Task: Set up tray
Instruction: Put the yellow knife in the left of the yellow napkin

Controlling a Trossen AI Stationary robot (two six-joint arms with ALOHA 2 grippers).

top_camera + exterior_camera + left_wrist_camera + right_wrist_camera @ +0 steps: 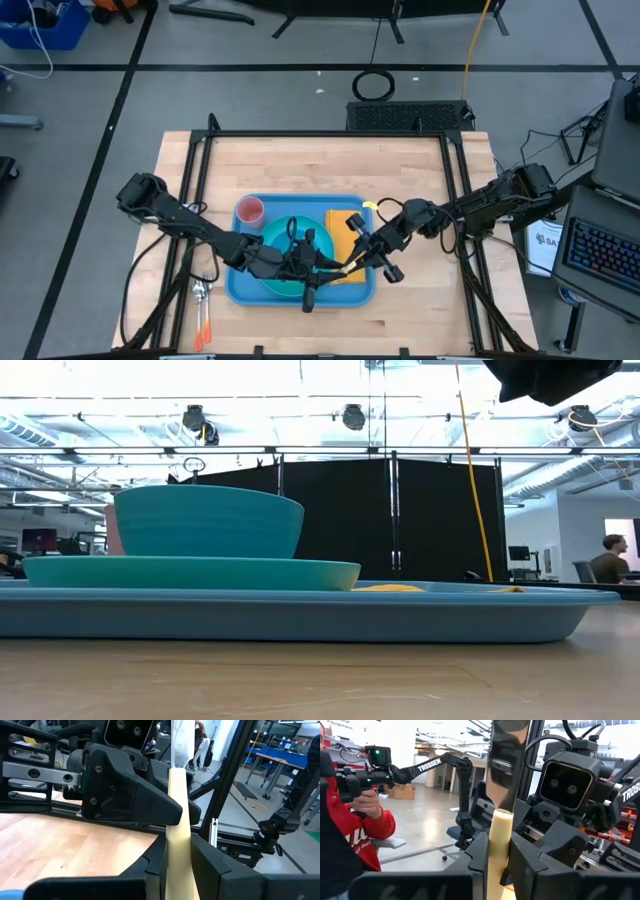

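Jaws of both grippers (pixel 345 262) clamped one cream-handled steel knife (pixel 499 845), mid-handover. Below them lay the large blue plastic tray (pixel 238 287), awaiting cutlery.

The middle of the tray (pixel 232 290) is blocked by both arms, whose end effectors meet over the orange napkin. Open bench (pixel 320 165) is left behind the tray and along the front edge.

Wooden table (pixel 420 170), blue tray (pixel 232 285), utensils (pixel 201 310) beside it
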